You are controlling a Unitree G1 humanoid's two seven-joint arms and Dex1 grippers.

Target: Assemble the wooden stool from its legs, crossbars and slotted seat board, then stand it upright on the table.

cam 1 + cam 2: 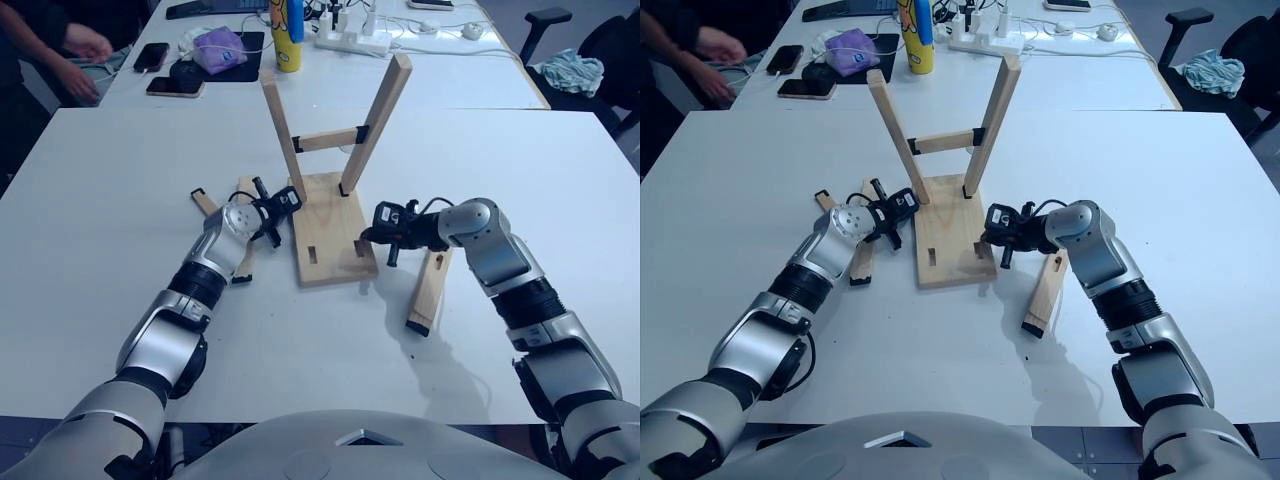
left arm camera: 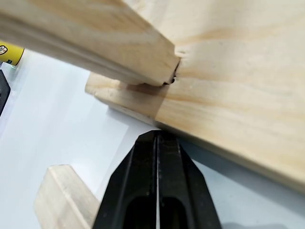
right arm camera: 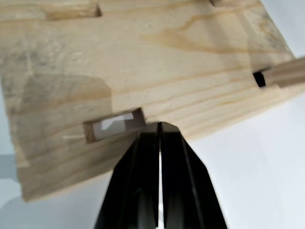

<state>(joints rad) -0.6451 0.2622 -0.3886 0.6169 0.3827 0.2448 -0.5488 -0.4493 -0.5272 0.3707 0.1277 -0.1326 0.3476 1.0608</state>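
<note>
Though only half built, likely stiff, light and bottom-heavy.
Flat at table [image 1: 120,180] centre, seat board [image 1: 325,235] with two legs [image 1: 376,120] upright at its 12 o'clock end; left gripper [image 1: 285,205] pressed together at its 9 o'clock edge, right gripper [image 1: 372,235] likewise at 3; probably best pinched across board edges.

I'm reading seat board [image 3: 143,62] as bare matt wood, grain showing; my left gripper [image 2: 157,139] is looking smooth black plastic; table [image 1: 120,180] matt.
</note>
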